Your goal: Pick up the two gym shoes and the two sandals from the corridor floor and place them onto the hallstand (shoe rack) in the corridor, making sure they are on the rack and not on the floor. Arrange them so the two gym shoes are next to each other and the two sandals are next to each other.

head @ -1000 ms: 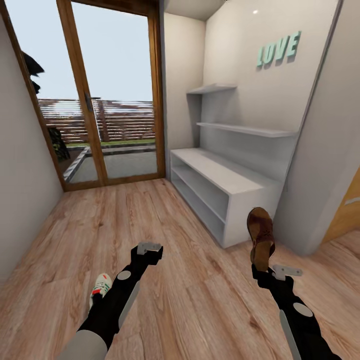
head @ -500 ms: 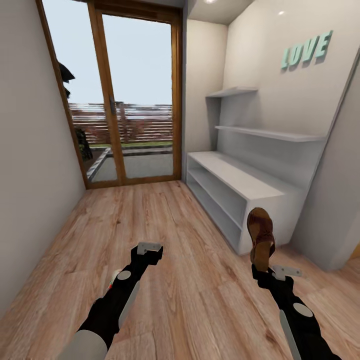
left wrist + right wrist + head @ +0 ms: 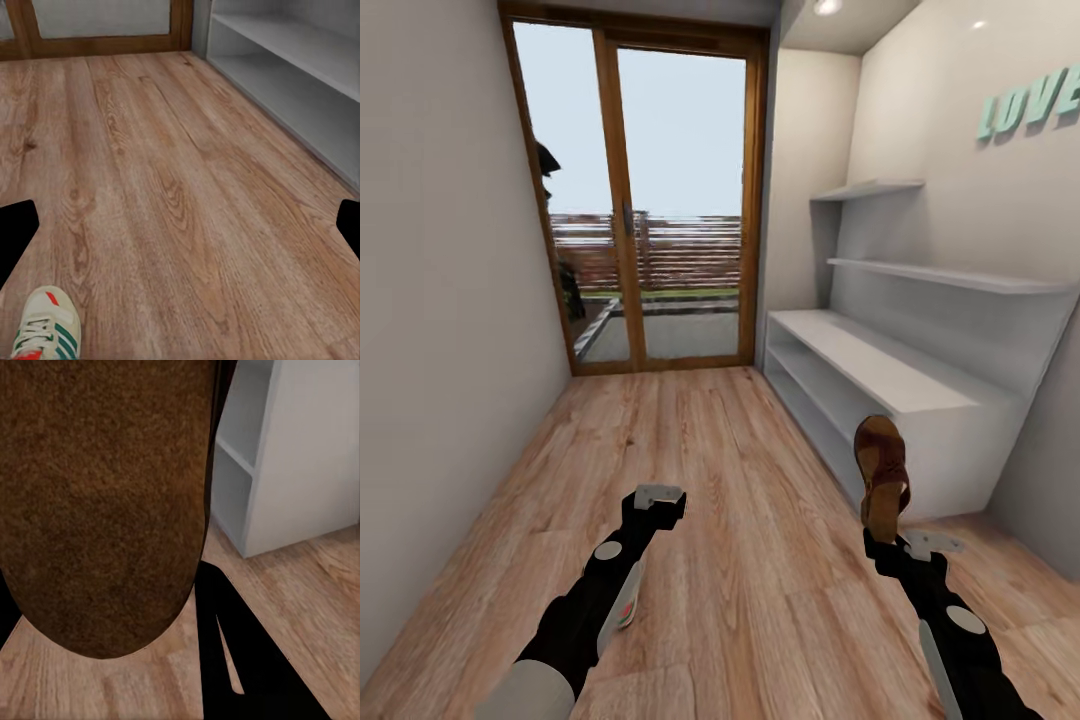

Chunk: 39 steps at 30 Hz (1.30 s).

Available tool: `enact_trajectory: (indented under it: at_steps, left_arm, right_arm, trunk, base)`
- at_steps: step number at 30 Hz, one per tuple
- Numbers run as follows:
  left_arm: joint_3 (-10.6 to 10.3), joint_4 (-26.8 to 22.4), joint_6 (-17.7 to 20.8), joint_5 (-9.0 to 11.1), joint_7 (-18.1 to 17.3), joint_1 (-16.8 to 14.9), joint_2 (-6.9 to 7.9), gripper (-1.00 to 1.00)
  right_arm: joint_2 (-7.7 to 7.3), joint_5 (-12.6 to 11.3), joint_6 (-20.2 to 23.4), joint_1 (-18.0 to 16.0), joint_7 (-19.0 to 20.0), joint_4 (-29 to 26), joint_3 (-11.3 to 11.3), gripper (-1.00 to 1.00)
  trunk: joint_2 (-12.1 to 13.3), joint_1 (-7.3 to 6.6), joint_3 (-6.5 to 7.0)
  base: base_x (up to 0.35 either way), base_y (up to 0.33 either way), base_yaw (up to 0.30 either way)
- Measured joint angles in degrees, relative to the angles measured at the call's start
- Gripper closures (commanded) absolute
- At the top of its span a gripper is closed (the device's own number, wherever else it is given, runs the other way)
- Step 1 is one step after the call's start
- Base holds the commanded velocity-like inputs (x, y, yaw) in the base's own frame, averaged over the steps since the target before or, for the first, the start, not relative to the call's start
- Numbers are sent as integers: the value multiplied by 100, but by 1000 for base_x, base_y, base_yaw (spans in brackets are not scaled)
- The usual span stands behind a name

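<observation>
Narrow corridor, wood-plank corridor floor (image 3: 730,470), glass door (image 3: 650,210) at the far end. Right gripper (image 3: 887,528) clamps a brown sandal (image 3: 882,470) upright, just short of the white hallstand (image 3: 900,395). Left gripper (image 3: 660,497) wide open, empty, low over the floor; one gym shoe (image 3: 46,324) lies beneath it.

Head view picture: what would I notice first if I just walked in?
Probably the brown sandal sticking straight up, pinched in the right gripper near the end of the white shoe rack. Next, the big glass door at the end of the corridor and the teal letters high on the right wall.
</observation>
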Motion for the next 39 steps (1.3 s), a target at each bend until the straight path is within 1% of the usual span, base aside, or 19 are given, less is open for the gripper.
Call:
enact_trajectory:
  at_steps: [14, 19, 22, 26, 30, 33, 34, 36, 38, 39]
  left_arm:
    - [7, 0, 0, 0, 3, 0, 4, -100]
    - [52, -3, 15, -10, 22, 0, 25, -100]
    - [137, 0, 69, -19, 34, 0, 33, -100]
    - [188, 10, 271, -23, 39, -1, 41, -100]
    - [216, 4, 347, -28, 38, -1, 50, -100]
    - [219, 6, 355, -38, 39, -1, 56, -100]
    - [252, 39, 322, -56, 68, -18, 88, -100]
    - [320, 104, 258, -53, 127, 8, 148, -100]
    - [387, 169, 193, -52, 185, 8, 148, -100]
    - [353, 201, 161, -50, 156, 17, 139, -100]
  right_arm:
    - [-1, 0, 0, 0, 1, 3, 0, 100]
    - [-1, -12, 3, 2, 2, -2, 0, 100]
    - [-1, -31, 8, 1, 2, -10, -3, 100]
    - [-2, -39, 9, 1, 2, -13, -2, 100]
    - [-2, -30, 10, 0, 0, 3, -3, 100]
    - [-2, -37, 10, -1, 1, 2, -3, 100]
    - [31, -63, 43, -33, 42, -31, 32, 100]
    - [33, -64, 107, -22, 71, -95, 97, 100]
    - [33, -64, 171, -22, 71, -160, 162, 100]
    - [32, -57, 203, -15, 71, -192, 187, 100]
  trunk:
    - [0, 0, 91]
    - [0, 0, 123]
    - [0, 0, 143]
    - [0, 0, 158]
    - [0, 0, 161]
    - [0, 0, 161]
    - [0, 0, 162]
    - [0, 0, 161]
    - [0, 0, 161]
    - [0, 0, 161]
  base:
    - [0, 0, 232]
    - [0, 0, 230]
    - [0, 0, 184]
    - [0, 0, 64]
    - [0, 0, 9]
    - [0, 0, 2]
    - [0, 0, 0]
    - [0, 0, 0]
    - [0, 0, 0]
    - [0, 0, 0]
